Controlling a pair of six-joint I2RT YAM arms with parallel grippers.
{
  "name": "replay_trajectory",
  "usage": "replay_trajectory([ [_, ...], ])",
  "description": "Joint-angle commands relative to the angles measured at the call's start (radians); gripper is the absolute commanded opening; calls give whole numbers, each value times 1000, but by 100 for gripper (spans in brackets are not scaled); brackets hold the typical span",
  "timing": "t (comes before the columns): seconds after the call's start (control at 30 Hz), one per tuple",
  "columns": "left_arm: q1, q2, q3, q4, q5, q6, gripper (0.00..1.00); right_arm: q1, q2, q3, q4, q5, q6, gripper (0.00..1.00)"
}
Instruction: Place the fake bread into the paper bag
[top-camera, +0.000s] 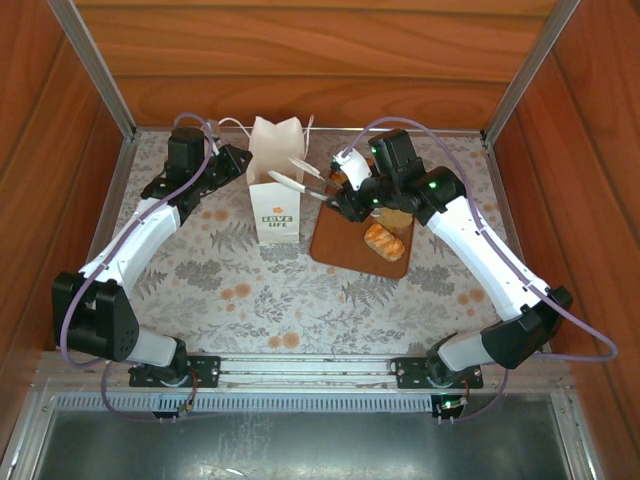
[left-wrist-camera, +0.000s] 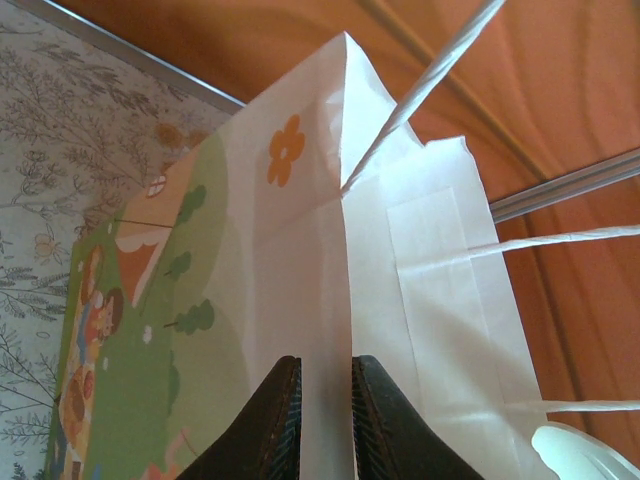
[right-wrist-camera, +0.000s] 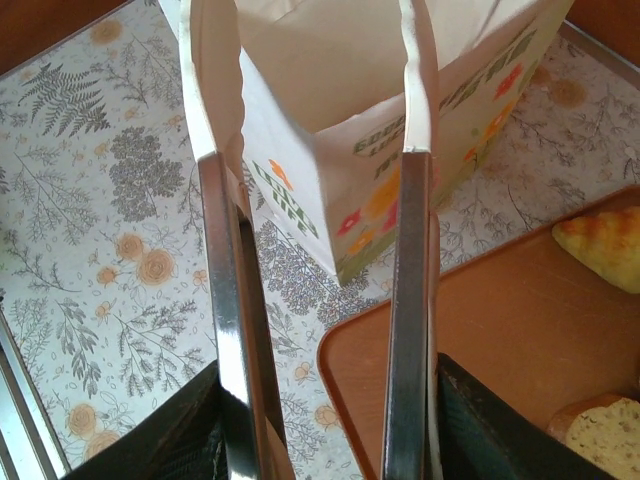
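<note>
The white paper bag (top-camera: 276, 205) with green lettering stands upright at the table's back middle. My left gripper (left-wrist-camera: 325, 410) is shut on the bag's (left-wrist-camera: 300, 220) upper side edge, the paper pinched between its dark fingers. My right gripper (right-wrist-camera: 320, 430) is shut on metal tongs (right-wrist-camera: 225, 280). The tongs' white tips (top-camera: 300, 178) are spread apart at the bag's mouth (right-wrist-camera: 330, 130), with nothing between them. One glazed piece of fake bread (top-camera: 385, 243) lies on the brown board (top-camera: 340, 250). A croissant (right-wrist-camera: 605, 245) and another roll (right-wrist-camera: 600, 425) also rest on the board.
The board (right-wrist-camera: 500, 330) lies just right of the bag on the floral tablecloth (top-camera: 250, 290). Wooden walls and metal rails enclose the table at the back and sides. A white tong tip (left-wrist-camera: 585, 455) shows beside the bag's cord handles (left-wrist-camera: 430, 80).
</note>
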Motion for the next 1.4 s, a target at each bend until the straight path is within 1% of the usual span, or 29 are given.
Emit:
replay_trajectory([
  [0.0, 8, 2, 21, -3, -1, 2, 21, 9, -8, 30, 24, 0, 2, 51],
  [0.3, 10, -2, 24, 0, 13, -3, 22, 10, -51, 42, 62, -5, 50, 49],
  [0.47, 9, -22, 16, -1, 12, -8, 32, 9, -84, 85, 49, 0, 91, 48],
  [0.6, 11, -47, 6, -2, 8, -9, 36, 9, -134, 93, 33, 36, 126, 48],
  [0.63, 13, -52, 6, -8, 5, -10, 37, 9, -145, 95, 22, 57, 133, 47],
  [0.83, 25, -112, -18, -34, -27, 10, 56, 9, -226, 94, -108, 237, 213, 46],
  [1.0, 31, -186, -83, -25, -57, 19, 69, 9, -315, 24, -226, 390, 328, 46],
  [1.1, 34, -230, -125, -22, -77, 22, 76, 7, -359, -51, -278, 432, 399, 45],
  [1.2, 38, -270, -162, -29, -93, 28, 81, 8, -375, -125, -334, 466, 461, 45],
  [1.37, 43, -332, -221, -40, -116, 40, 89, 6, -378, -240, -369, 472, 525, 46],
])
